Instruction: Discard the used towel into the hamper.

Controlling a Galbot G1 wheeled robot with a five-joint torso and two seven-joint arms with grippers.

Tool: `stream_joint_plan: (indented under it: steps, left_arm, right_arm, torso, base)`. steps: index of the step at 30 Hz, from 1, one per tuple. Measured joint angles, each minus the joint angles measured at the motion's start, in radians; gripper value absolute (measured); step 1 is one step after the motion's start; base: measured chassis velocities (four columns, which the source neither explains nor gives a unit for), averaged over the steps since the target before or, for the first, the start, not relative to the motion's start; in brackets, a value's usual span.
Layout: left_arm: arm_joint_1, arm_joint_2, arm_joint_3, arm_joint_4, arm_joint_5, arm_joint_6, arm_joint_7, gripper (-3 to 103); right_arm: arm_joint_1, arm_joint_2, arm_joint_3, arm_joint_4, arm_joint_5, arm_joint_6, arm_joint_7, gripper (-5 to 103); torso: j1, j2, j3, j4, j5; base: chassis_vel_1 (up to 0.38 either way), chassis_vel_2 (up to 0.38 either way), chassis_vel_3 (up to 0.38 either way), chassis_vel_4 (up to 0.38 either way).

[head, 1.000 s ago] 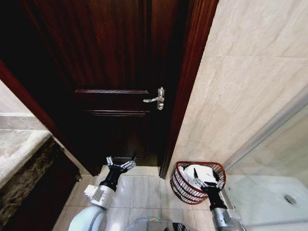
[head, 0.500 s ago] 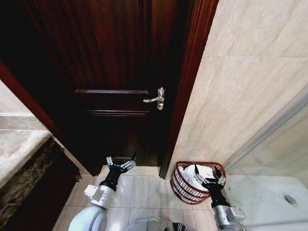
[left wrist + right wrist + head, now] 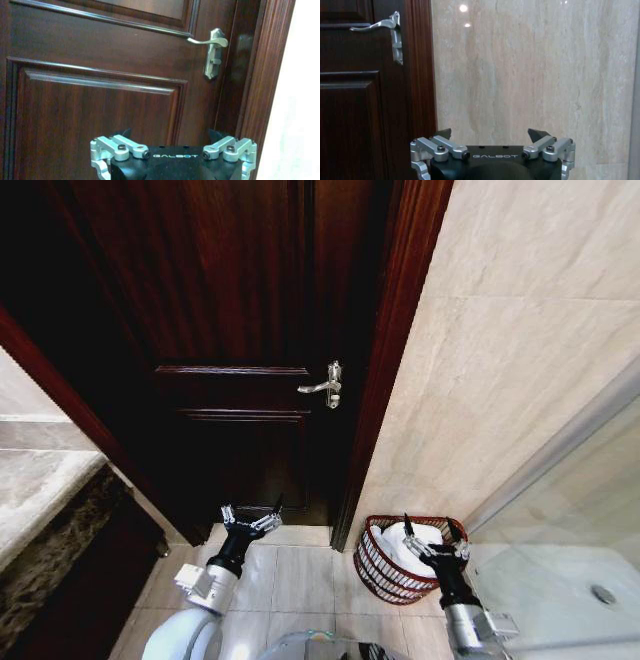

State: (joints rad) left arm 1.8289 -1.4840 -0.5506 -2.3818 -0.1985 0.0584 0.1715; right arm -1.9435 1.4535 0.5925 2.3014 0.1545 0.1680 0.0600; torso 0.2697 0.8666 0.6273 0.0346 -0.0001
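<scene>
Towel (image 3: 412,542) lying bunched inside hamper (image 3: 385,572) on floor by door-frame foot, at wall; soft, light, likely best gripped at raised fold. Right claw (image 3: 432,544) hovering over hamper rim, spread, gripping nothing. Left claw (image 3: 250,518) idling near door (image 3: 235,330), spread. Wrist views showing door handle (image 3: 212,50) close; head view showing hamper

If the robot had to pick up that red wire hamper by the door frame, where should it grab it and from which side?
Probably the hamper's top rim, from above. It stands upright on the floor, open mouth up, tapering toward its base, so the sides would slip. The near, floor-side rim seems best: wall and door frame crowd the far side, and the towel fills the middle. The open right gripper hovers there.
</scene>
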Motion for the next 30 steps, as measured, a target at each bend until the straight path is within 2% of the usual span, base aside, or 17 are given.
stream_joint_plan:
  steps: [5, 10, 30]
  left_arm:
    - [0.0, 0.0, 0.0, 0.0, 0.0, 0.0, 0.0, 100]
    - [0.0, 0.0, 0.0, 0.0, 0.0, 0.0, 0.0, 100]
    - [0.0, 0.0, 0.0, 0.0, 0.0, 0.0, 0.0, 100]
  right_arm:
    - [0.003, 0.014, 0.01, -0.001, -0.033, 0.003, 0.0, 100]
    - [0.009, 0.014, 0.033, -0.007, -0.057, -0.022, -0.038, 100]
    - [0.008, 0.014, 0.033, -0.005, -0.056, -0.032, -0.043, 100]
  torso:
    - [0.0, 0.0, 0.0, 0.0, 0.0]
    - [0.0, 0.0, 0.0, 0.0, 0.0001]
    - [0.0, 0.0, 0.0, 0.0, 0.0001]
  base:
    - [0.0, 0.0, 0.0, 0.0]
    - [0.0, 0.0, 0.0, 0.0]
    - [0.0, 0.0, 0.0, 0.0]
